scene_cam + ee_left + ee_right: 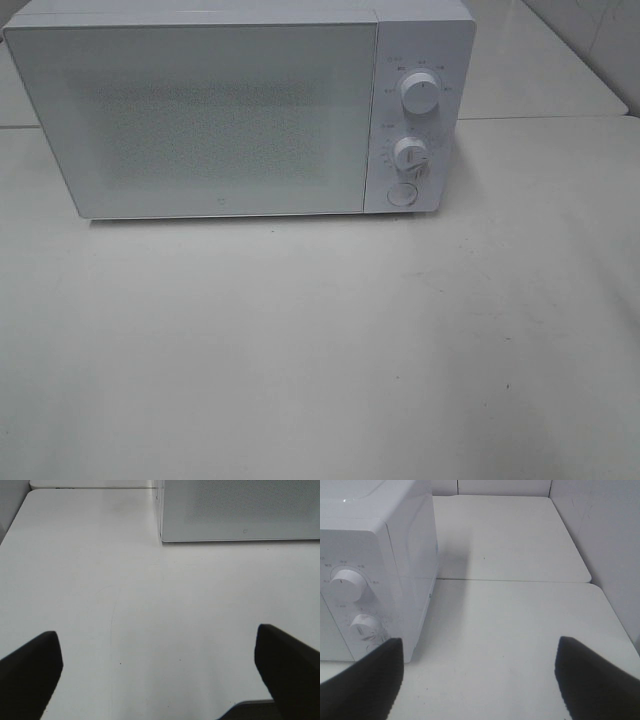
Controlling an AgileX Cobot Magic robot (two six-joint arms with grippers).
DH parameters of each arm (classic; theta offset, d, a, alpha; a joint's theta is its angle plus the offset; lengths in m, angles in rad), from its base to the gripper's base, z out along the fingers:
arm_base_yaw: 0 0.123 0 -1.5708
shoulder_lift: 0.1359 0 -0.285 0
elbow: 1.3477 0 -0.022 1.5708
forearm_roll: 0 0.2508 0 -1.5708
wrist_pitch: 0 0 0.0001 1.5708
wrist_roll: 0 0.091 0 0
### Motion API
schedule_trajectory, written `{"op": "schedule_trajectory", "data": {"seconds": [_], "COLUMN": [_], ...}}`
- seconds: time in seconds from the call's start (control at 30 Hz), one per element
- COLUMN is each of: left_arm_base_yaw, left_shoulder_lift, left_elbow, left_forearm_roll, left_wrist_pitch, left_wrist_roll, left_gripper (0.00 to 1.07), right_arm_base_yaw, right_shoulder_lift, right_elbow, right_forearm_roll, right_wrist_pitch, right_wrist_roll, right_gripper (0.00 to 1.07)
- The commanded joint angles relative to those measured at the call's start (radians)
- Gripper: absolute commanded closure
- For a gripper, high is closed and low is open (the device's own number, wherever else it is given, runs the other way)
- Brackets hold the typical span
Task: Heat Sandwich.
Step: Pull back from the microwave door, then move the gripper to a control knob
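Note:
The sandwich is out of view in every frame. A white microwave (pixel 240 110) stands at the back of the white table with its door shut; two round knobs (pixel 420 93) and a round button sit on its right panel. In the left wrist view, my left gripper (pixel 157 667) is open over bare table, and the microwave's lower left corner (pixel 240 510) lies ahead. My right gripper (pixel 477 672) is open too, just right of the microwave's control panel (pixel 350 585). Neither gripper shows in the exterior high view.
The white table (pixel 320 350) spreads in front of the microwave. A second table surface (pixel 505 535) lies behind a seam at the back right. A wall (pixel 600 540) rises along the right side.

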Motion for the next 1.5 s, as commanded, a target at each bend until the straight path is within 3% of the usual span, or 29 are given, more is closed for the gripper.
{"op": "schedule_trajectory", "data": {"seconds": [0.03,0.2,0.37,0.53,1.1,1.5], "left_arm_base_yaw": [-0.001,-0.001,-0.001,-0.001,-0.001,-0.001], "left_shoulder_lift": [-0.023,-0.023,-0.023,-0.023,-0.023,-0.023], "left_elbow": [0.001,0.001,0.001,0.001,0.001,0.001], "left_forearm_roll": [-0.003,-0.003,-0.003,-0.003,-0.003,-0.003], "left_wrist_pitch": [-0.01,-0.01,-0.01,-0.01,-0.01,-0.01], "left_wrist_roll": [-0.002,-0.002,-0.002,-0.002,-0.002,-0.002], "left_gripper": [0.09,0.09,0.09,0.09,0.09,0.09], "right_arm_base_yaw": [-0.009,-0.009,-0.004,0.082,0.404,0.562], "right_shoulder_lift": [0.079,0.218,0.276,0.382,0.668,0.823], "right_elbow": [0.0,0.0,0.0,0.0,0.0,0.0], "right_forearm_roll": [-0.004,-0.005,-0.002,0.011,0.589,0.707], "right_wrist_pitch": [-0.14,-0.339,-0.401,-0.488,-0.827,-1.052], "right_wrist_roll": [0.002,0.002,0.002,-0.048,-0.409,-0.412], "right_gripper": [0.32,0.32,0.32,0.32,0.32,0.32]}}
